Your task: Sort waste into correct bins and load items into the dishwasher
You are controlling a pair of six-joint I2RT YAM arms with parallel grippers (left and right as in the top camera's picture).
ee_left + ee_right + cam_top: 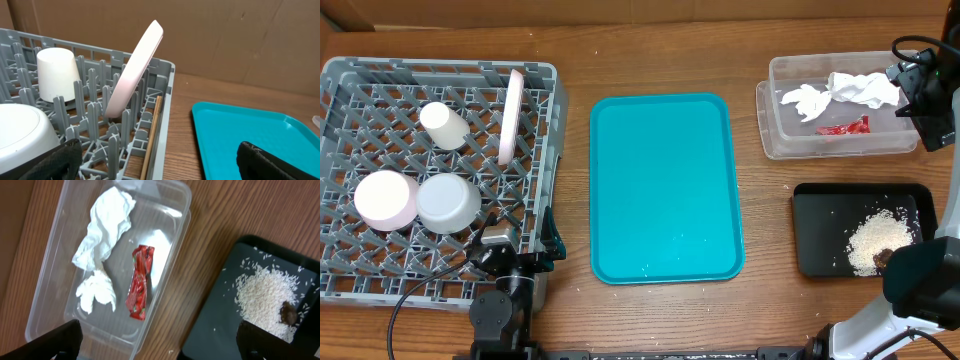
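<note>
Left claw (160,165), right claw (165,342) apart. Only left wrist shows stick (151,135) beside plate (132,75).

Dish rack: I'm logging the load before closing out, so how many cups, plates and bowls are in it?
white cup: 1
pink-white plate, standing on edge: 1
bowls: 2 (pale pink bowl, grey-white bowl)
Total: 4
</note>
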